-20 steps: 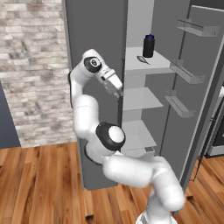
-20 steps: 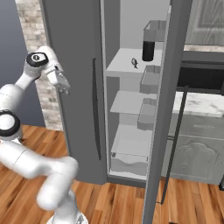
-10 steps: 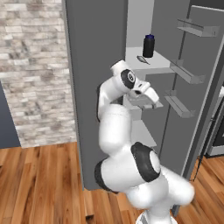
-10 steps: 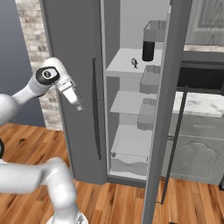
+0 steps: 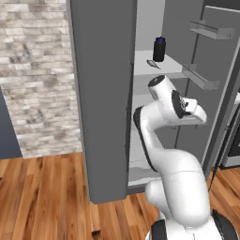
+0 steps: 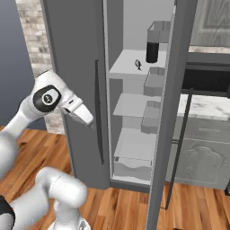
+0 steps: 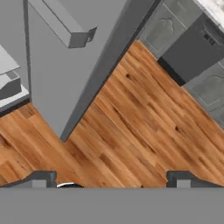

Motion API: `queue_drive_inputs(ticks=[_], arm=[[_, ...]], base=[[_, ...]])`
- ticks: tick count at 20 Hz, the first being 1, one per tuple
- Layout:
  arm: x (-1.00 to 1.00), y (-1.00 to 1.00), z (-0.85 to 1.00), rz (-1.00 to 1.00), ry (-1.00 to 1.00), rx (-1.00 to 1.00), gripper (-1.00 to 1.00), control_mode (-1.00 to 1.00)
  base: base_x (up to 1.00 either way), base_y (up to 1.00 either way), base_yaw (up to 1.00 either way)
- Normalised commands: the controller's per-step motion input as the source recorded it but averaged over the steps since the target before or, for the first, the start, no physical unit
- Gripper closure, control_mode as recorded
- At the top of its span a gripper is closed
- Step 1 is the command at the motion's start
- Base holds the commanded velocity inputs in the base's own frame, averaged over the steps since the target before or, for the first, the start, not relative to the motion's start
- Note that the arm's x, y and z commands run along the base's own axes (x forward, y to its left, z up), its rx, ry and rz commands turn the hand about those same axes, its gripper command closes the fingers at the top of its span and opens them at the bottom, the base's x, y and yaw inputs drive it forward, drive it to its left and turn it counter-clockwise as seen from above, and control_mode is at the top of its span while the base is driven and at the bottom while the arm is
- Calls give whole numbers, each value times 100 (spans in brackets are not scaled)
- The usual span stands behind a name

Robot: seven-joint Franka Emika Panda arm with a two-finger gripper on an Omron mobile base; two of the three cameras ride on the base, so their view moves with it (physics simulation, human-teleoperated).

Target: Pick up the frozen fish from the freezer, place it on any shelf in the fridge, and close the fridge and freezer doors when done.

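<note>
The frozen fish (image 5: 152,63) (image 6: 138,65), small and silvery, lies on the upper shelf (image 5: 161,69) (image 6: 128,68) of the open fridge (image 6: 134,108), beside a dark blue-capped bottle (image 5: 160,49). The fridge door (image 5: 208,108) (image 6: 173,112) stands swung wide, its rack bins (image 6: 154,81) facing in. At the left, a dark door panel (image 5: 103,93) (image 6: 74,67) with a long handle (image 6: 97,112) covers the freezer. My gripper (image 5: 202,115) (image 6: 90,121) (image 7: 111,181) hangs open and empty in front of the fridge opening, below the fish's shelf, pointing down at the floor.
Wood floor (image 7: 131,127) lies under the hand, with the open door's lower edge (image 7: 105,74) and a rack bin (image 7: 65,26) above it. Grey cabinets and a dark appliance (image 6: 206,81) stand right of the open door. A brick wall (image 5: 37,75) is at the left.
The arm has swung from the left, outside the dark door panel, to the right and lower, in front of the open fridge. The jaws have stayed open and empty.
</note>
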Motion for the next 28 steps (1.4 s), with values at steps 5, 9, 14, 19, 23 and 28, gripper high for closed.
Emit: queue_drive_inputs(ticks=[5,9,14,19,23,28], arm=[[-100,-36,8,30,-5,5,-100,-100],[-100,-84,3,26,-9,10,-100,-100],[-100,-100,1,21,-16,13,-100,-100],[-96,-100,0,27,-30,10,-100,-100],[-47,-100,0,31,-39,9,-100,-100],[15,-100,-17,26,-24,15,-100,-100]], base=[[0,0,0],[0,0,0],[0,0,0],[0,0,0],[0,0,0],[0,0,0]])
